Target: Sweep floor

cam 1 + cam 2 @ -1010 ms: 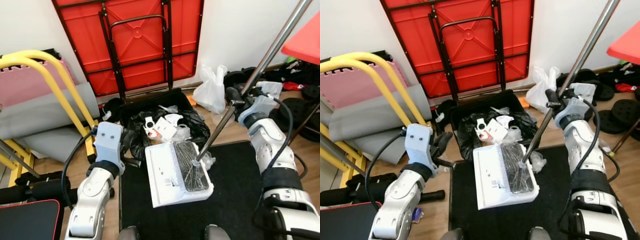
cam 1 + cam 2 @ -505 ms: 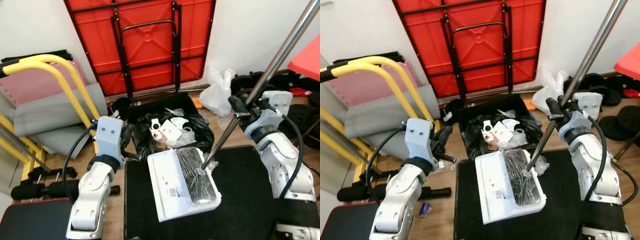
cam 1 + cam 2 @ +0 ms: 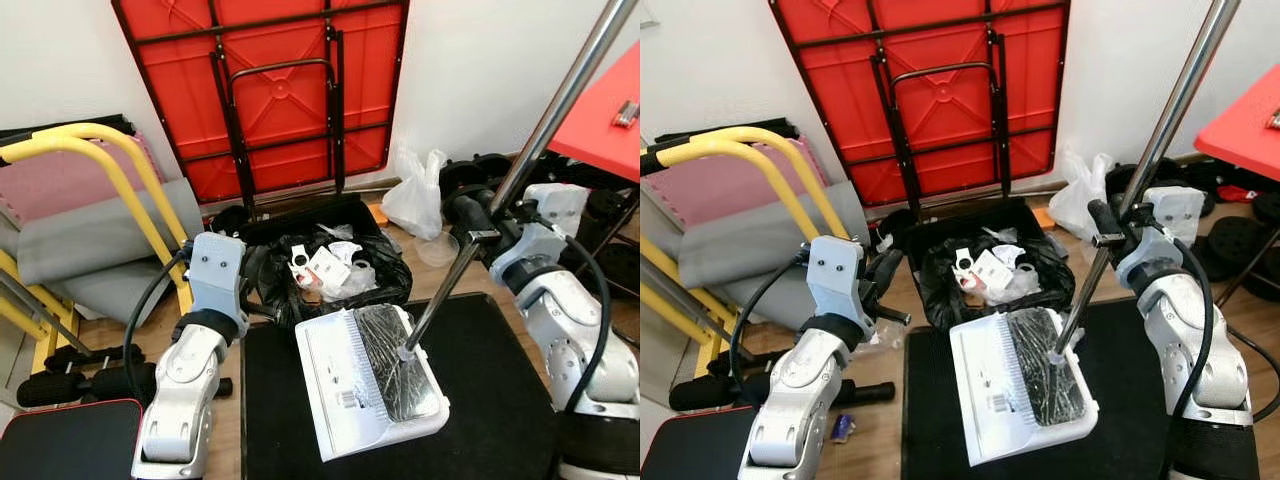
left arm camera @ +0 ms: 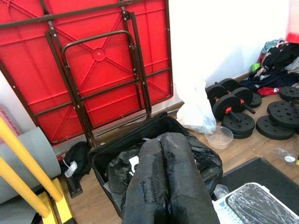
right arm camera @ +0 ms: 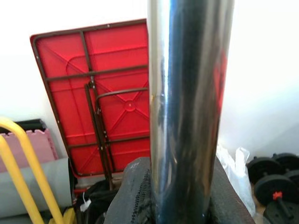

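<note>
the right pincer is clamped on the steel pole, whose long axis slants down and leftward from it to the white dustpan above the black mat, just short of the trash bin, while the left pincer, fingers pressed together, hangs beside that bin.

A black mat (on wooden floor) lies below the white dustpan.

glossy silver metal pole | white smooth plastic dustpan | matt black mat | wood-look floor
</note>
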